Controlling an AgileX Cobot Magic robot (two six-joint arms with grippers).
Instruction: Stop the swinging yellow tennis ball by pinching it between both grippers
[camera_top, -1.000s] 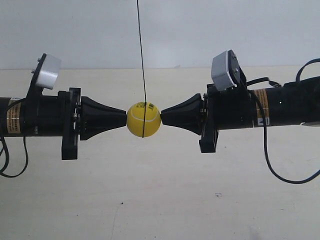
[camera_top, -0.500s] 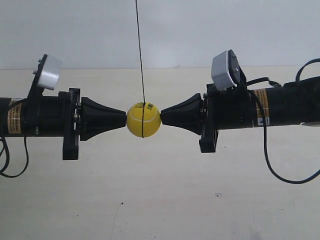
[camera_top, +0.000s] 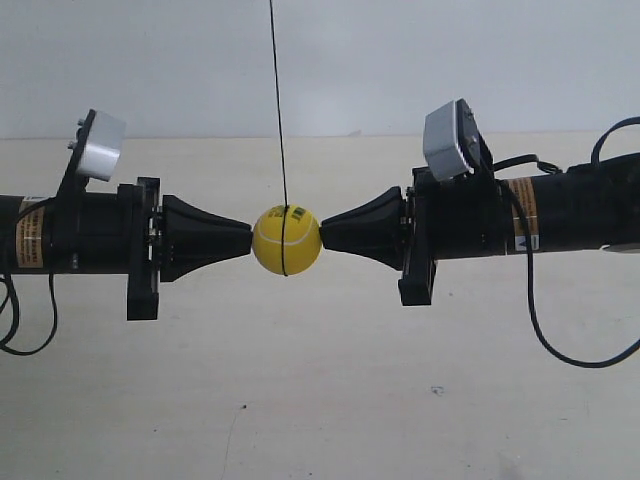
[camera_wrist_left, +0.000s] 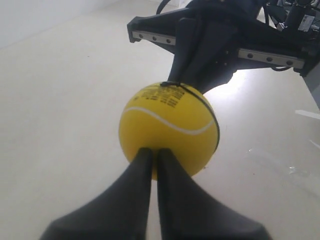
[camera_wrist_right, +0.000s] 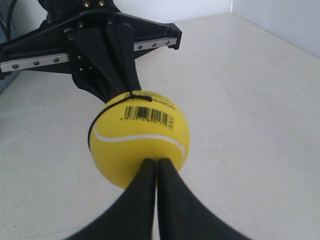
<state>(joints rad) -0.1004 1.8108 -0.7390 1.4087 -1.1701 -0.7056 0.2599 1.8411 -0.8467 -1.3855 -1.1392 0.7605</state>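
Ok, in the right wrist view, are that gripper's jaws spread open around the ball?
No, the right gripper has its jaws shut together, with their joined tip pressing against the side of the yellow tennis ball.

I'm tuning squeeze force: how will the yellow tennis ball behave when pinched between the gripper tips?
Round and touched only by the narrow shut tips of the left gripper and right gripper, the yellow tennis ball could likely squirt sideways if pressed off-centre. Hanging from a thin string, it is probably light and would swing if released.

string (camera_top: 278, 100) cut off at exterior view's top edge, barcode sticker (camera_wrist_right: 148, 116) digits too small to read
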